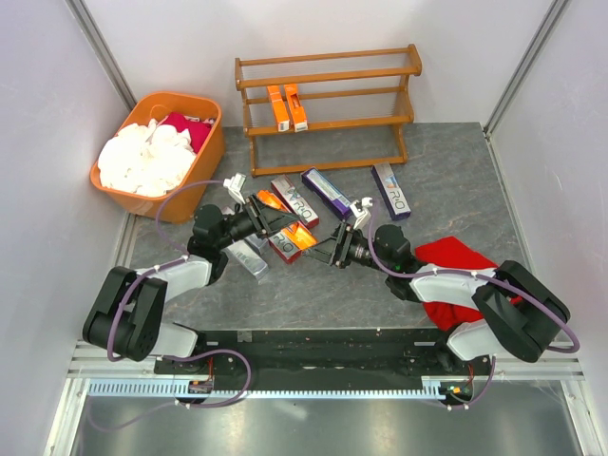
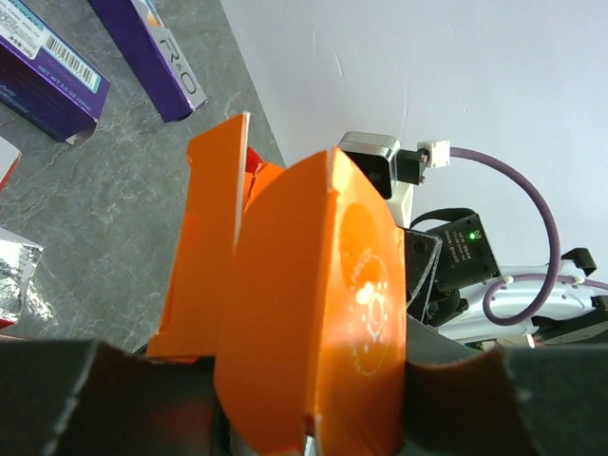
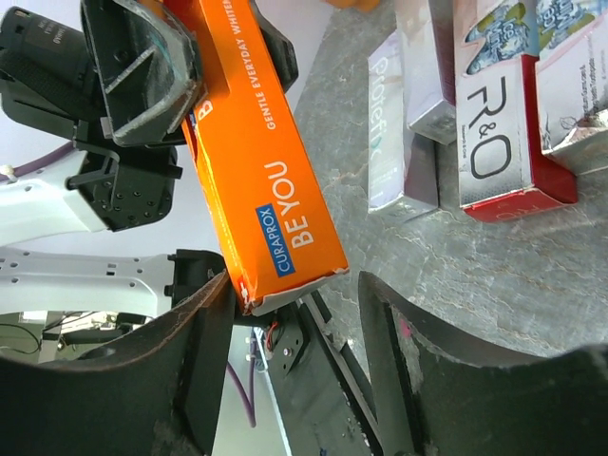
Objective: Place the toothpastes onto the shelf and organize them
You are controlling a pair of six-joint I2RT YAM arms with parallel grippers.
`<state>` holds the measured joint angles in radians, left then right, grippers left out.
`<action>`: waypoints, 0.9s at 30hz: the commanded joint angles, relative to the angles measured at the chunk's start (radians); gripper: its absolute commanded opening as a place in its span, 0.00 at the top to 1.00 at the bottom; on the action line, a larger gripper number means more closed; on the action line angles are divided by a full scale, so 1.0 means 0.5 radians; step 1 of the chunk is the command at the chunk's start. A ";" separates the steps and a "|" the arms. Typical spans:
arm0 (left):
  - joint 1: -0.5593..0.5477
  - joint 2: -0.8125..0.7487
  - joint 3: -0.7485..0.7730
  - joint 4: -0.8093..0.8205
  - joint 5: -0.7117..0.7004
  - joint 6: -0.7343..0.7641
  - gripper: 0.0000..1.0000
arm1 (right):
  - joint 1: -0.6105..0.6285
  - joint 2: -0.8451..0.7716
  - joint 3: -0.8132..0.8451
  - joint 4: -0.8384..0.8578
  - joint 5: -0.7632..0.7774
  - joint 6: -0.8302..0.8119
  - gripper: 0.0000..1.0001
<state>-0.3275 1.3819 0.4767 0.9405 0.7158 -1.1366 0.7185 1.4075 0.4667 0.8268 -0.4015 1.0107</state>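
Observation:
My left gripper [image 1: 264, 215] [image 2: 313, 389] is shut on an orange toothpaste carton [image 1: 299, 236] [image 2: 304, 285] [image 3: 256, 161] and holds it above the table. My right gripper [image 1: 332, 251] [image 3: 299, 294] stands open around the carton's free end. That end's corner touches one finger [image 3: 204, 332], and a gap is left to the other. Two orange toothpastes [image 1: 286, 107] stand on the middle tier of the wooden shelf [image 1: 328, 71]. More toothpastes lie on the table: a purple one [image 1: 328, 193] [image 2: 52, 71], a purple-and-white one [image 1: 390, 190], red-and-silver ones [image 1: 294, 199] [image 3: 499, 123] and two silver ones [image 1: 249, 258].
An orange tub [image 1: 204, 157] of white and pink cloths stands at the back left. A red cloth [image 1: 456, 271] lies under the right arm. White walls close in both sides and the back.

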 commanded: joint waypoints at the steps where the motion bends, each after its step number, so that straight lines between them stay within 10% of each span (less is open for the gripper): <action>1: -0.017 0.022 -0.021 0.227 0.102 -0.141 0.58 | -0.001 0.014 -0.044 0.178 0.113 0.009 0.39; 16: -0.014 0.083 -0.042 0.346 0.115 -0.200 0.54 | -0.001 -0.106 -0.078 0.380 0.033 0.080 0.63; 21: -0.014 0.037 -0.015 0.242 0.167 -0.074 0.15 | -0.001 -0.155 -0.056 0.255 0.082 0.037 0.70; 27: -0.011 -0.269 0.092 -0.701 -0.057 0.429 0.00 | -0.026 -0.192 0.069 -0.107 0.251 -0.073 0.72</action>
<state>-0.3313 1.3602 0.4580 0.9070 0.7570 -1.1358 0.7166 1.3411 0.4290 0.8509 -0.3405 1.0279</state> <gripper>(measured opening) 0.985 0.414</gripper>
